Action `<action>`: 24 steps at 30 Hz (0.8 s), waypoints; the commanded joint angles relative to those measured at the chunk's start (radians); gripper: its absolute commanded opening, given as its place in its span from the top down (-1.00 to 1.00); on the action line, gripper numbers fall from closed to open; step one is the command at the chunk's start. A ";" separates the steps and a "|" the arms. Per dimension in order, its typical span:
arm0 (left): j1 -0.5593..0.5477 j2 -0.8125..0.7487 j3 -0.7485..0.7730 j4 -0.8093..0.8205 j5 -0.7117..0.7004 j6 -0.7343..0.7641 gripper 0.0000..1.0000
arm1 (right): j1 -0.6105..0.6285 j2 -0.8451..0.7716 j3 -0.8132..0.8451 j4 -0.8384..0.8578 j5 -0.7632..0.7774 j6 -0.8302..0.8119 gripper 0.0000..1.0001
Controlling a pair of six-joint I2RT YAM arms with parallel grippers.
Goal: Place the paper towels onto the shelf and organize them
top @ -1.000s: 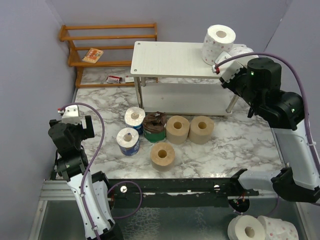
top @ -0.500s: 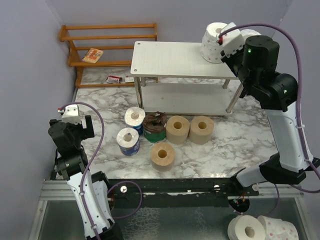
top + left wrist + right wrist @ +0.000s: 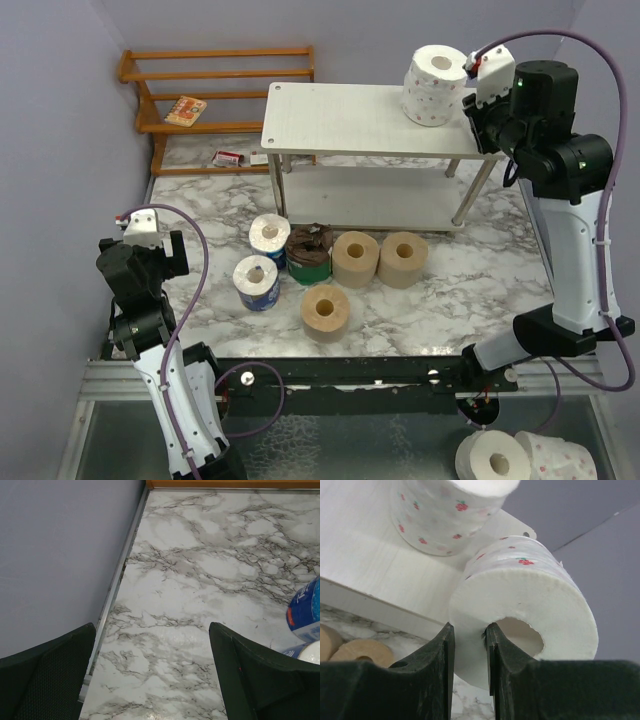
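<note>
The pale two-tier shelf (image 3: 340, 120) stands at the back of the marble table. One white pink-dotted roll (image 3: 436, 85) stands on its top right corner and also shows in the right wrist view (image 3: 445, 515). My right gripper (image 3: 470, 635) is shut on a second dotted roll (image 3: 530, 595), one finger in its core, held on its side at the shelf's right end. In the top view that gripper (image 3: 478, 100) hides the roll. On the table stand two blue rolls (image 3: 269, 238) (image 3: 256, 282), a dark brown roll (image 3: 309, 250) and three tan rolls (image 3: 355, 258) (image 3: 402, 258) (image 3: 325, 310). My left gripper (image 3: 150, 680) is open and empty.
An orange slatted rack (image 3: 215, 90) stands at the back left with a small packet (image 3: 186, 110) on it, and a red-white box (image 3: 229, 157) lies beneath. Two more white rolls (image 3: 495, 460) lie below the table's near right edge. The left wall (image 3: 60, 555) is close to my left gripper.
My right arm has swung back and right with the dotted roll, from the shelf's front right side to beside the standing roll. The left arm has not moved.
</note>
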 commanded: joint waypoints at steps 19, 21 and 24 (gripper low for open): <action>0.009 0.019 -0.004 0.021 -0.010 -0.002 -0.98 | -0.050 0.095 0.180 -0.026 -0.154 0.036 0.40; 0.009 0.023 -0.004 0.022 -0.010 -0.001 -0.98 | -0.050 0.114 0.226 -0.040 -0.148 0.029 0.39; 0.009 0.024 -0.004 0.021 -0.012 -0.002 -0.98 | -0.050 0.129 0.286 -0.052 -0.133 0.015 0.34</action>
